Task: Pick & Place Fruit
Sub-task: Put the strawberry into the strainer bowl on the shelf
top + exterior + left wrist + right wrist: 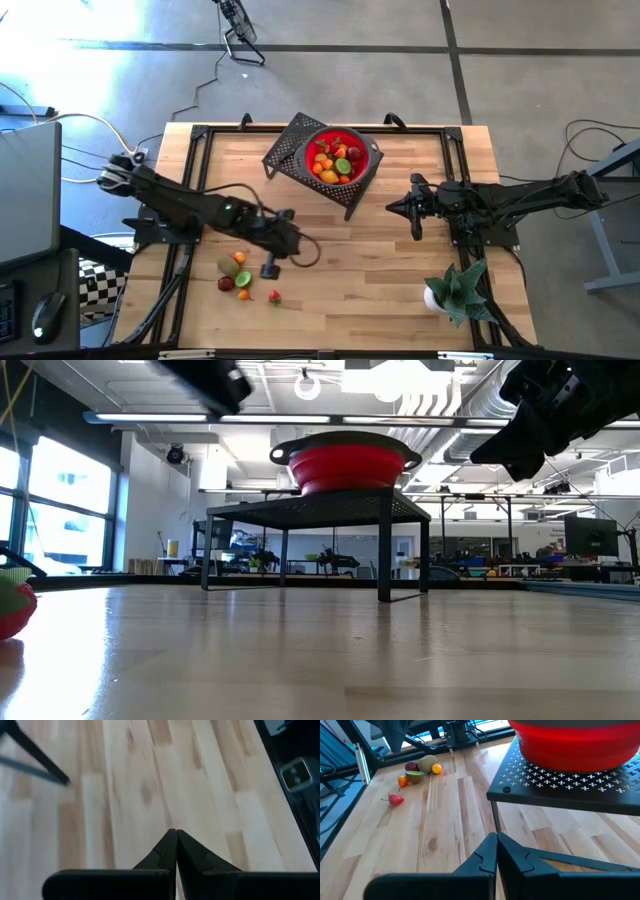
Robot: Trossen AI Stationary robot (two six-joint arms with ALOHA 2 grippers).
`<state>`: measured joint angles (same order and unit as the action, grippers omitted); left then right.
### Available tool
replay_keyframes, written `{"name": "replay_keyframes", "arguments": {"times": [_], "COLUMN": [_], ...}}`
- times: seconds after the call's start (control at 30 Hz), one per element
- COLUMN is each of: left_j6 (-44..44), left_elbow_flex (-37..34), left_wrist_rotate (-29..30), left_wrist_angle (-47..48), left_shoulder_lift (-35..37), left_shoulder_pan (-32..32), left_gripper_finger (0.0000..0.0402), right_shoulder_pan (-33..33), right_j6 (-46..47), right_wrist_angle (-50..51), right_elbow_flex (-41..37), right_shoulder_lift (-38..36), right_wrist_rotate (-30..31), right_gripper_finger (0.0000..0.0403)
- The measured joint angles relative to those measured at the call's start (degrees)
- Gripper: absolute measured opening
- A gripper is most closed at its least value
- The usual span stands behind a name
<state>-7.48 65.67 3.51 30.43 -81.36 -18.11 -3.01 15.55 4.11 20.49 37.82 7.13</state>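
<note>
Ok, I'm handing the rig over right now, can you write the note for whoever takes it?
Left gripper: shut, empty, beside the loose fruit.
Right gripper: shut, empty, right of the black perforated metal stand.
Done: red bowl on the stand holds many small toy fruits.
Left: a handful of small toy fruits on the wooden table, near its front left.

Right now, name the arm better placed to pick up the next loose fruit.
Left. The left gripper, jaws shut and empty, hangs right beside the loose fruit. The right gripper sits across the table, beyond the red bowl.
</note>
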Motion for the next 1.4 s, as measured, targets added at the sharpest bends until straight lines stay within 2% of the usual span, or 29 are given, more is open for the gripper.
{"name": "replay_keyframes", "arguments": {"times": [0.2,0.33,0.5,0.8,0.97,1.1,1.3,1.4], "left_j6": [-4.68,-11.8,-22.46,-45.44,-64.83,-77.1,-89.36,-92.66], "left_elbow_flex": [-10.39,-14.17,-14.77,-14.75,-14.75,-14.74,-14.41,-11.09], "left_wrist_rotate": [0.04,0.11,1.4,1.3,6.25,7.37,7.43,7.4], "left_wrist_angle": [-5.74,-11.09,-15.74,-24.85,-24.49,-24.51,-23.48,-18.22], "left_shoulder_lift": [8.6,10.78,9.66,7.48,5.42,3.09,0.67,-0.33], "left_shoulder_pan": [-4.49,-8.24,-12.96,-16.12,-16.05,-16.05,-16.05,-16.05], "left_gripper_finger": [0.0001,0.0001,0.0001,0.0001,0.0001,0.0001,0.0001,0.0], "right_shoulder_pan": [0.0,0.0,0.0,0.0,0.0,0.0,0.0,0.0], "right_j6": [3.18,4.13,3.91,3.78,3.74,3.68,2.19,2.17], "right_wrist_angle": [-0.49,-0.54,-0.48,-0.44,-0.36,0.59,3.91,5.28], "right_elbow_flex": [0.0,0.0,0.0,0.0,0.0,0.0,0.0,0.0], "right_shoulder_lift": [0.0,0.0,0.02,0.0,0.0,0.0,0.0,0.01], "right_wrist_rotate": [2.73,7.13,7.62,7.51,7.5,7.49,7.5,7.49], "right_gripper_finger": [0.0003,0.0003,0.0003,0.0003,0.0003,0.0002,0.0002,0.0002]}}
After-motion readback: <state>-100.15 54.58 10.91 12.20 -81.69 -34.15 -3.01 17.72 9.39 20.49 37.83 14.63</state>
